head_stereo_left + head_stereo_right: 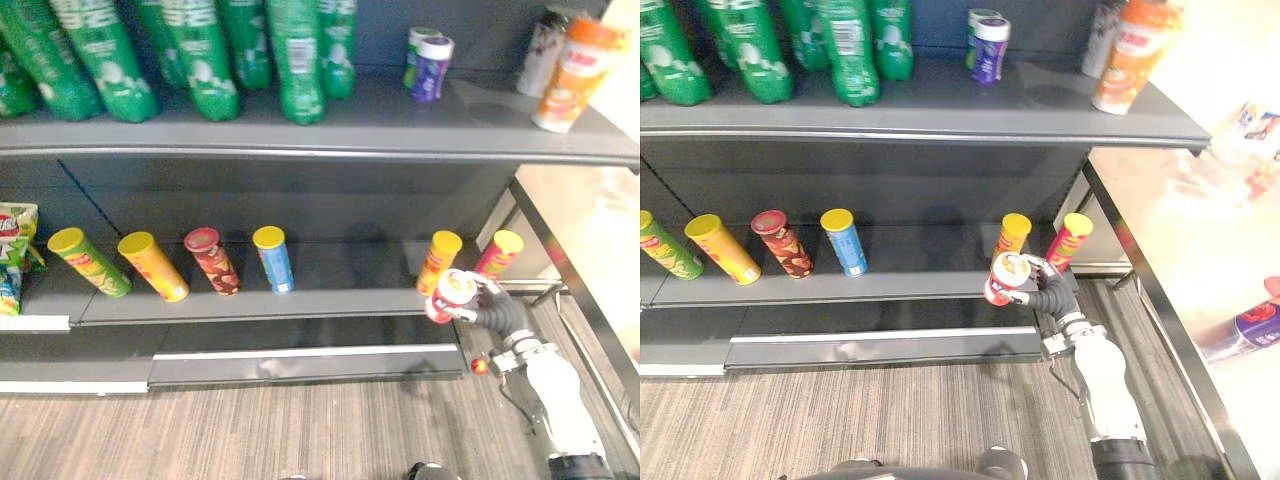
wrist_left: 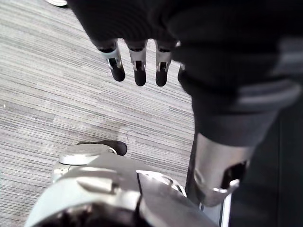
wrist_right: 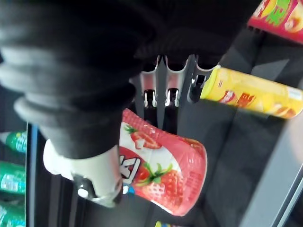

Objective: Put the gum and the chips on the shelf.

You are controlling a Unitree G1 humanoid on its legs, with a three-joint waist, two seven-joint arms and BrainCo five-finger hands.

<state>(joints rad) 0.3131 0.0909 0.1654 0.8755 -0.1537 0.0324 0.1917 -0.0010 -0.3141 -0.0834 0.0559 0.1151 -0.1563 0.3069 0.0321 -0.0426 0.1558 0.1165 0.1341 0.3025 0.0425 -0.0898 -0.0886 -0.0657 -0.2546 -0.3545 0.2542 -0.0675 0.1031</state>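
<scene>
The left hand [image 2: 138, 64] hangs over the stripy floor [image 2: 47, 85], fingers straight and holding nothing. The right arm stretches toward the dark lower shelf [image 1: 330, 272]. The right hand [image 1: 496, 306] has its fingers curled round a smooth, round red tube [image 1: 449, 296] with strawberry pictures, tilted by the shelf's front edge, near a yellow can [image 1: 438, 261].

Both head eyes look down from farther back at the dark grey metal shelf [image 1: 330, 140], sharing its lower board and the right robot hand [image 1: 492, 303]; each wrist camera looks from close along its hand, the left robot hand [image 2: 139, 71] at grey striped floor [image 2: 57, 85], the right at a red-and-white strawberry-printed tube [image 3: 175, 175].
</scene>
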